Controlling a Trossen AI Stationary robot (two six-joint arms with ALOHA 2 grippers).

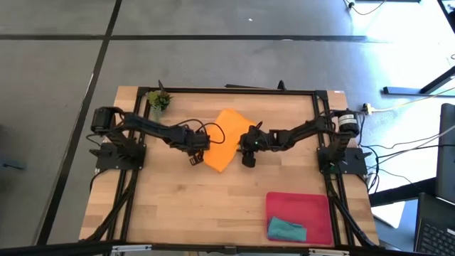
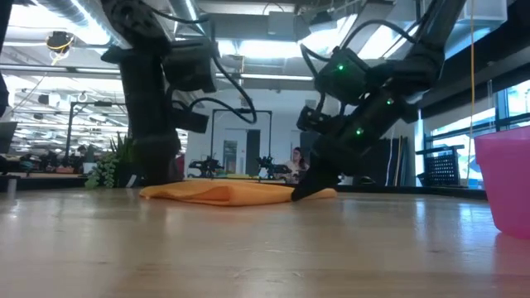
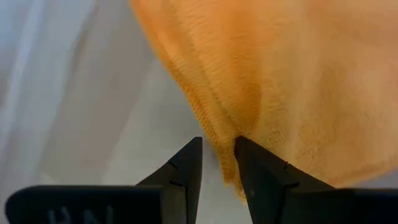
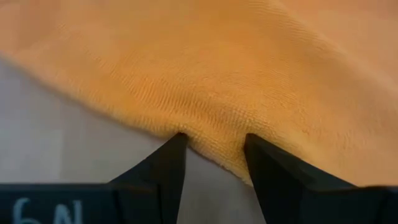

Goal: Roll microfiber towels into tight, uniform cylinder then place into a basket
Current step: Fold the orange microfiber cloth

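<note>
The orange towel [image 1: 225, 139] lies spread on the table's middle, one corner pointing to the near edge. My left gripper [image 1: 195, 156] is at its near-left edge and my right gripper [image 1: 247, 158] at its near-right edge, each part open at the cloth. In the low view the towel [image 2: 224, 193] rests flat on the wood. The teal towel [image 1: 286, 229] lies bunched in the near corner of the red-pink basket [image 1: 302, 203] at the near right. My left gripper [image 3: 217, 152] has the orange towel's edge [image 3: 225, 163] in the narrow gap between its two fingers, coming steeply from above; one finger [image 3: 261, 177] lies over the cloth, the other beside it. The towel rests on the table. My right gripper [image 4: 214, 140] has the orange towel's thick edge [image 4: 214, 144] between its parted fingertips, slanting down from the table's right. The cloth lies smooth between the fingers [image 4: 171, 163]. The towel rests on the table; one layer or several, I cannot tell.
A small green plant sprig [image 1: 159, 101] stands at the far left corner. The basket's pink wall [image 2: 505, 178] rises at the right of the low view. Bare wood lies between the towel and the near edge.
</note>
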